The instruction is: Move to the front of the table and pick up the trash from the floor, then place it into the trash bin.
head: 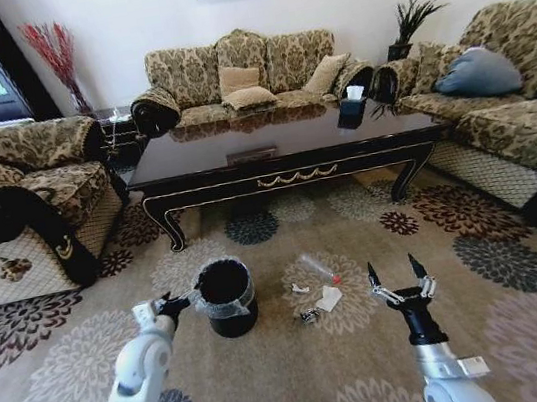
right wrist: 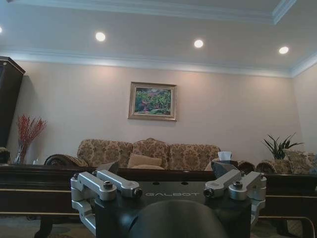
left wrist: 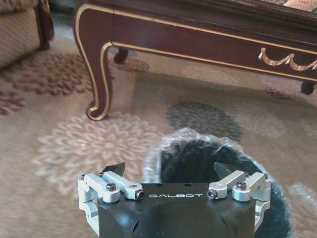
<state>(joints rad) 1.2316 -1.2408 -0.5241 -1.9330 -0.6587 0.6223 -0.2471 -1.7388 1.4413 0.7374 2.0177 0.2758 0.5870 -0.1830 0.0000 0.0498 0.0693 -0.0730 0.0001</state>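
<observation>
Left claw [head: 176,304], spread wide and empty, hovers beside one round black liner-lined trash bin [head: 228,296]; right claw [head: 398,279], equally spread, holds nothing. One clear red-capped plastic bottle [head: 318,267] and several crumpled white paper scraps [head: 328,298] lie on the floral beige carpet [head: 528,314].

We see the trash bin [head: 227,296] on the floor [head: 63,378], the trash [head: 319,286] just beside it (our right gripper [head: 399,274] spread open nearby).

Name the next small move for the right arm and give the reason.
Probably tip the right gripper downward and ease it left toward the white paper scrap. Its fingers are open but point up and level, clear of the floor, while the trash lies between it and the trash bin.
</observation>
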